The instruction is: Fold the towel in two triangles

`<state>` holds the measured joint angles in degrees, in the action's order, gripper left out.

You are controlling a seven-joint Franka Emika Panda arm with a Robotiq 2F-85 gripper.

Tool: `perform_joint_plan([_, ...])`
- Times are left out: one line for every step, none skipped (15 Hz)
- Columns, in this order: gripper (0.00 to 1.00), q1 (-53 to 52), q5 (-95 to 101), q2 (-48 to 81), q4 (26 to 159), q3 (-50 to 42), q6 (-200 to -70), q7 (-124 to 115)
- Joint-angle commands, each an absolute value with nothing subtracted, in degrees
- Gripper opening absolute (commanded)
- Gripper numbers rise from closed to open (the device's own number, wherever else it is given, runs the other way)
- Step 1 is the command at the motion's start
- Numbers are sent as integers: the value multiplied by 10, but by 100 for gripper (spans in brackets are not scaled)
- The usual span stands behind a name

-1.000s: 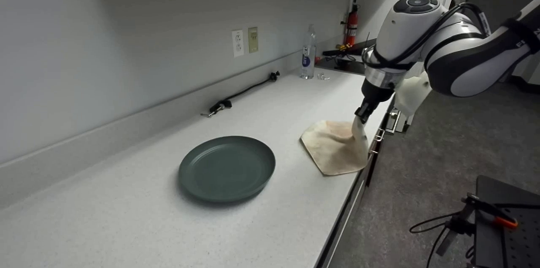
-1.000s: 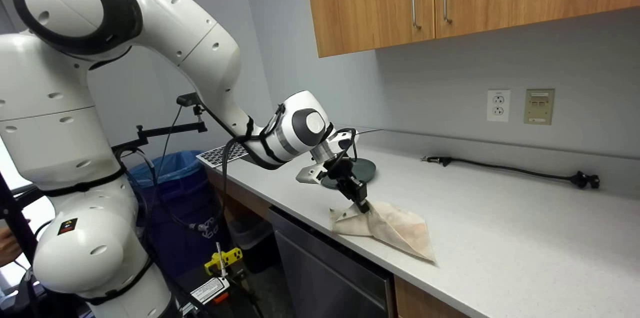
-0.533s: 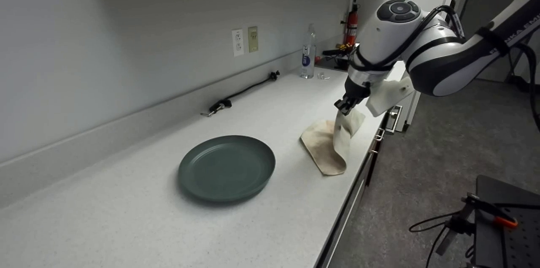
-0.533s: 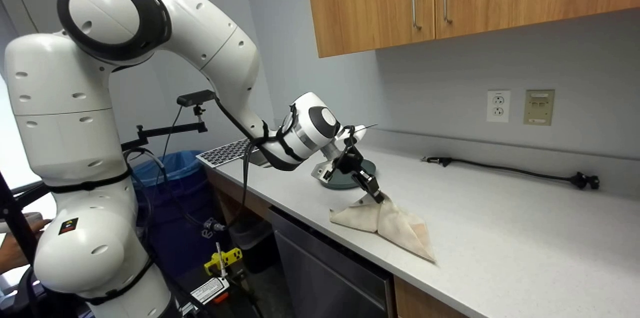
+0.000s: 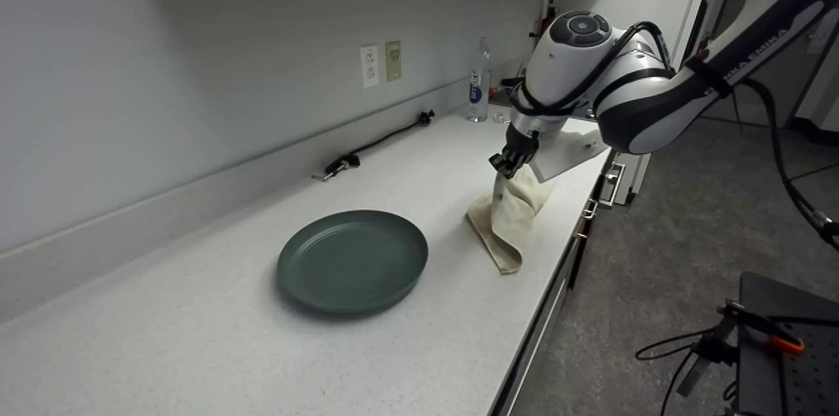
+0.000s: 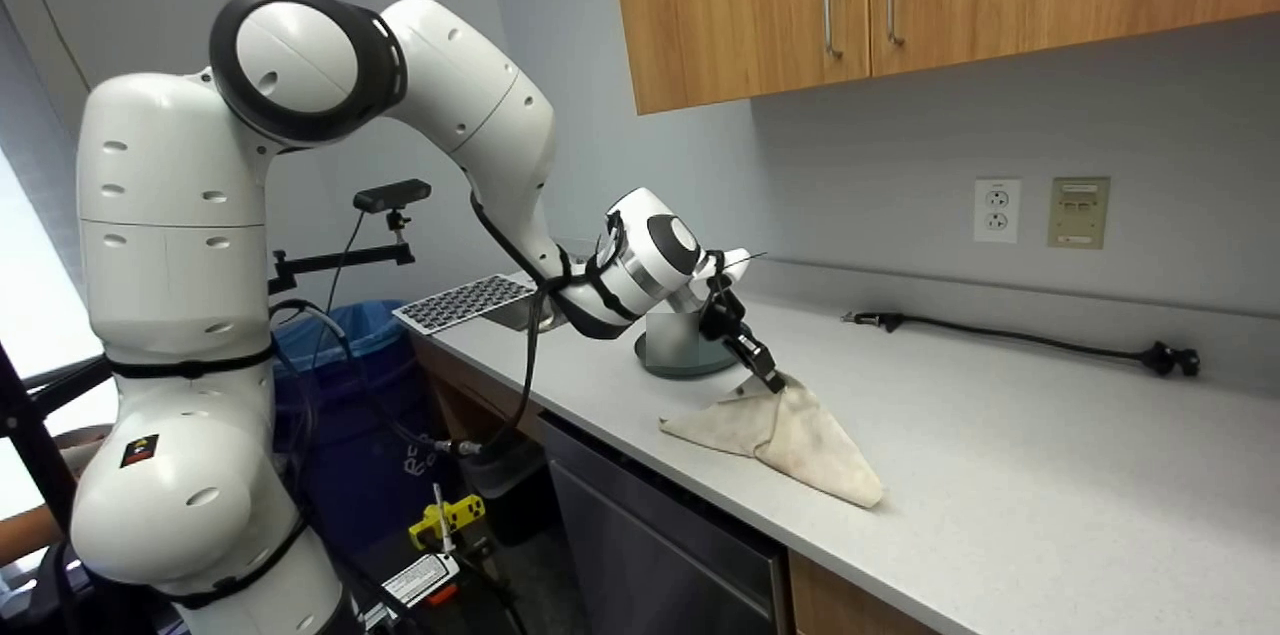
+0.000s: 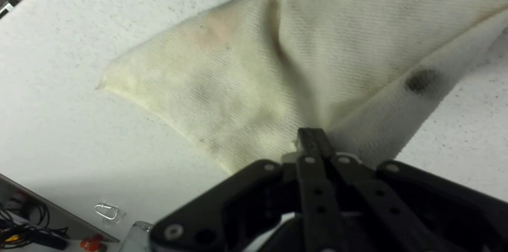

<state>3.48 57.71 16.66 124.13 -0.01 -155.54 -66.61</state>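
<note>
- The towel is on the counter, right of centre in an exterior view, well to the right of the round plate and apart from it. Some of it lies flat; the part under the pincer is lifted off the surface.
- The pincer is closed with a pinch of the towel at its tip. In the wrist view the cloth gathers into creases there, a little below and right of the middle of the frame.
- The step in hand looks like a diagonal fold: taking the raised flap across the flat part.
- My aim point would be the corner at the left of the towel in an exterior view, so that edge meets edge and a triangle results.
- Carry the flap low, in a smooth arc. Cloth this thin will probably drag its bottom layer along if pulled straight sideways.
- Mind the deep crease running up from the pincer in the wrist view: it hints at bunching, so a gentle stretch before laying the flap down should help.
- Bring the pinched cloth right down to the counter before letting go; released high, it could curl back.
- Then lift straight up, so the fold is not disturbed.
</note>
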Motion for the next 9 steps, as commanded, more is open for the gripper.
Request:
perform_joint_plan([0,34,565,213,1191,5,-1570,-672])
perform_joint_plan([0,36,560,220,1185,7,-1570,-669])
perform_joint_plan([0,39,550,228,1179,11,-1570,-664])
perform_joint_plan([0,40,544,233,1174,12,-1569,-662])
perform_joint_plan([26,43,530,238,1173,17,-1567,-651])
perform_joint_plan([27,45,522,241,1172,19,-1566,-646])
perform_joint_plan([32,45,515,244,1171,21,-1566,-644])
perform_joint_plan([41,44,512,245,1172,20,-1564,-646])
perform_joint_plan([48,41,517,244,1173,16,-1563,-652])
